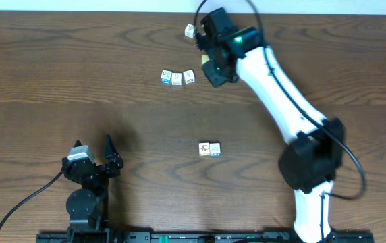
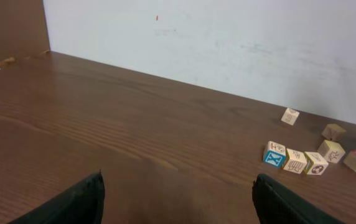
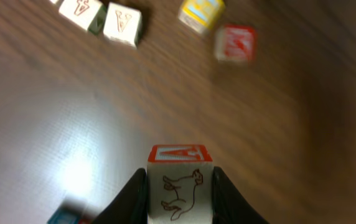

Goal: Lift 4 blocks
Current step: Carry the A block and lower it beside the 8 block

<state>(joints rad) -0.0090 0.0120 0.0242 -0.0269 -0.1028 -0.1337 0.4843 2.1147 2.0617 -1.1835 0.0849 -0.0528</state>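
The right end effector [image 3: 179,182] is clamped on one block [image 3: 179,194], a cream cube with an animal drawing. Its two fingers press flat on opposite side faces. It stands at the far part of the counter [image 1: 58,67], just to the right of a row of three blocks [image 1: 177,77]. The cube is already clear of the wood. I judge this is the lift, so the grip should be kept centred and the rise should go straight up. It should not swing toward the yellow cube [image 3: 200,12] and the red cube [image 3: 234,42] ahead, since such a small smooth cube may twist out. The left end effector [image 2: 178,208] rests with its fingers wide apart, well away from the blocks.
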